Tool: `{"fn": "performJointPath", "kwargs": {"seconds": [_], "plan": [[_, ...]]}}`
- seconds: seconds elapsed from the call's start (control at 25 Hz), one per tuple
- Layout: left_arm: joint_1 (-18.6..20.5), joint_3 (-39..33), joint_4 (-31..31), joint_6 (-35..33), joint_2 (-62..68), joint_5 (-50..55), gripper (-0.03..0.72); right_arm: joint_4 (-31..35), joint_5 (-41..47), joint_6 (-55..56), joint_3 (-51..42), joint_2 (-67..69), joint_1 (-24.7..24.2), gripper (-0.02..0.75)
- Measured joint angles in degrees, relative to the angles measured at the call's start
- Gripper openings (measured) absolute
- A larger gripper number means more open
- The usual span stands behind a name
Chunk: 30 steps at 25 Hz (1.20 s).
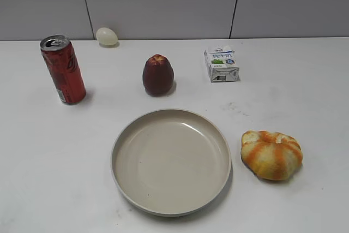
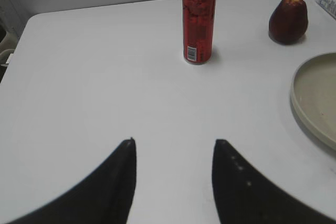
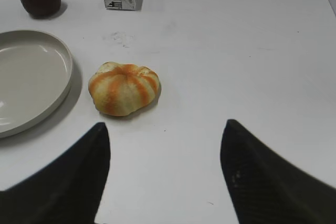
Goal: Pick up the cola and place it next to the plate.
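Looking like a lab test bench: plain white counter (image 1: 305, 80) backing onto grey wall panels (image 1: 158, 1), staging assorted food props such as a milk carton (image 1: 221, 64).

Red cola (image 1: 64, 70), beige plate (image 1: 126, 135)

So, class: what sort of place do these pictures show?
Probably a lab test bench, not a kitchen: a bare white table against plain grey wall panels, with the cola, plate and toy-like bread roll spaced apart.
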<state>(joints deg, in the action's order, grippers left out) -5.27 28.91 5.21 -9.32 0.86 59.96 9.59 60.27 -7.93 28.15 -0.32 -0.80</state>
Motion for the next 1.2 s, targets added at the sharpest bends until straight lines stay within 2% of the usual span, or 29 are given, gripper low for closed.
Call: {"fn": "performJointPath", "kwargs": {"seconds": [1.2], "plan": [[0.00, 0.00, 0.00, 0.00, 0.05, 0.00, 0.372, 0.00, -0.05, 0.00, 0.00, 0.00, 0.00, 0.532]]}}
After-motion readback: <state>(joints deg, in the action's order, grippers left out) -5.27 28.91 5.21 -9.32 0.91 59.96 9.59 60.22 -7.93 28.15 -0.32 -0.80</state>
